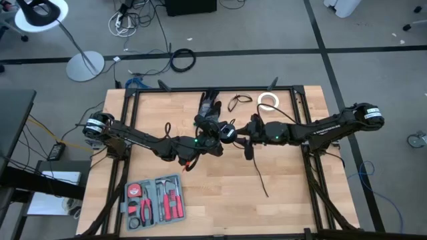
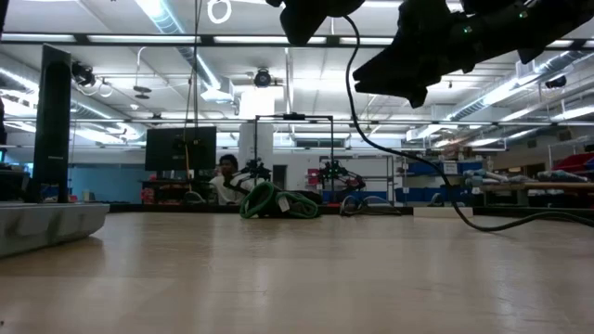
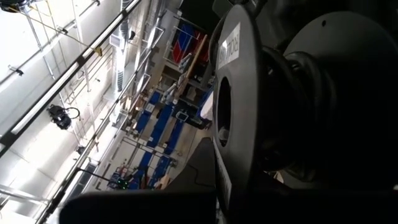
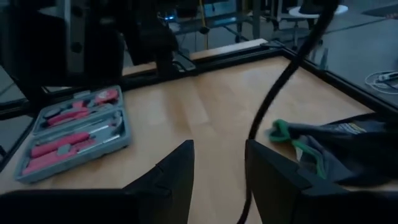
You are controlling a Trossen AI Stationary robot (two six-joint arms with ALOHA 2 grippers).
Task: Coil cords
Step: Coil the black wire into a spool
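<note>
We find a thin black cord (image 1: 260, 175) near the middle of the wooden table (image 1: 293, 207). It hangs from the 2 grippers, which meet above the table's center, and its loose tail trails across the boards toward the near edge.

The right gripper (image 4: 219, 168) has its fingers apart, and the cord passes between them without being clamped. The left gripper (image 1: 215, 137) is closed; we cannot tell whether it pinches the cord.

We judge the step to be a regrip between wraps. To do it well, we keep 1 end anchored, take a short length each time and keep the tail untangled.

Farther out sit a pair of black-framed glasses (image 1: 239, 101), a white tape roll (image 1: 269, 101) and a grey tool kit (image 1: 155, 199).
</note>
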